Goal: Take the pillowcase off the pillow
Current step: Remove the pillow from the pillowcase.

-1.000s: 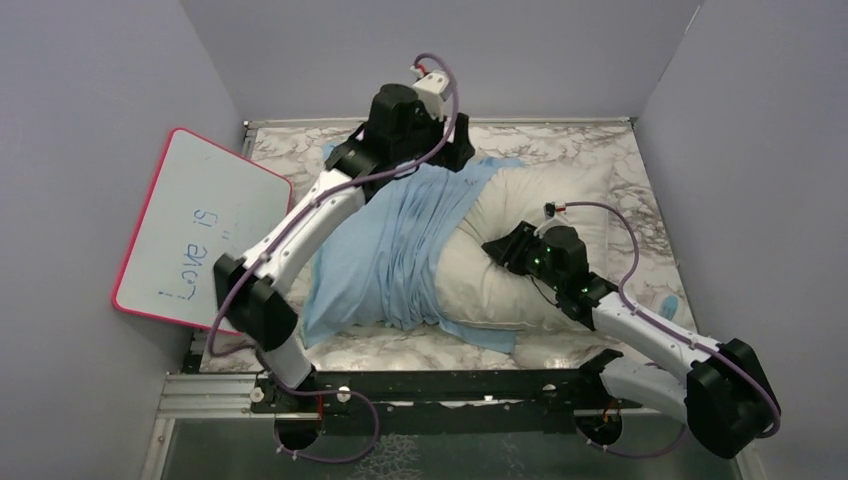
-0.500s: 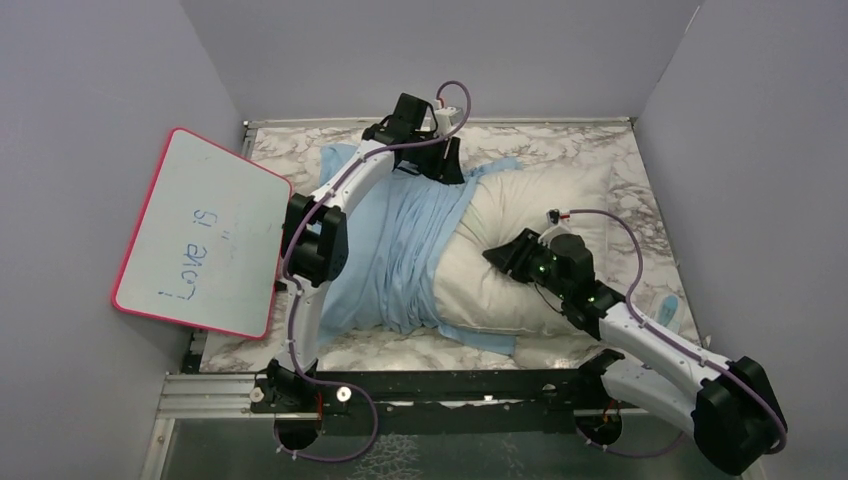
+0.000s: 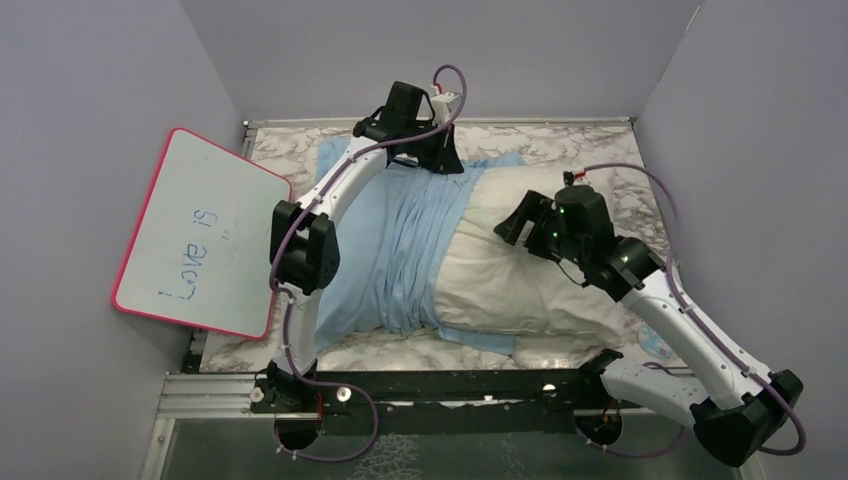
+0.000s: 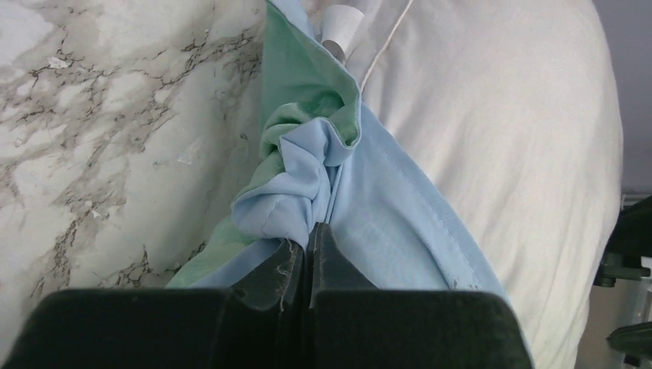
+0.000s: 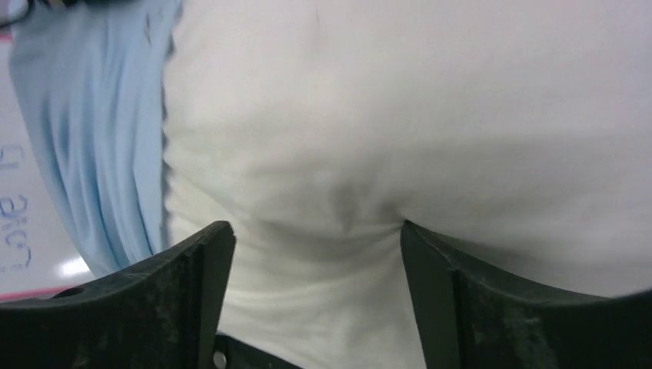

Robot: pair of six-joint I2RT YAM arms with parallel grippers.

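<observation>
The off-white pillow point(image 3: 530, 275) lies across the marble table with its left half inside the light blue pillowcase point(image 3: 390, 250), which is bunched in folds. My left gripper point(image 3: 441, 163) is at the far edge of the case. In the left wrist view it point(image 4: 310, 232) is shut on a gathered fold of the pillowcase point(image 4: 296, 188), whose mint-green face shows beside the pillow point(image 4: 500, 115). My right gripper point(image 3: 512, 226) hovers over the bare part of the pillow. In the right wrist view it point(image 5: 315, 231) stands open, its fingertips point(image 5: 219, 238) above a puckered patch of the pillow point(image 5: 384, 115).
A pink-rimmed whiteboard point(image 3: 200, 235) leans against the left wall. Grey walls close in the marble table point(image 3: 625, 165) on three sides. A black rail point(image 3: 440, 385) with the arm bases runs along the near edge.
The left gripper came down at the far edge and shut on the pillowcase. The right gripper opened, let go of the pillow and moved up and to the far right.
</observation>
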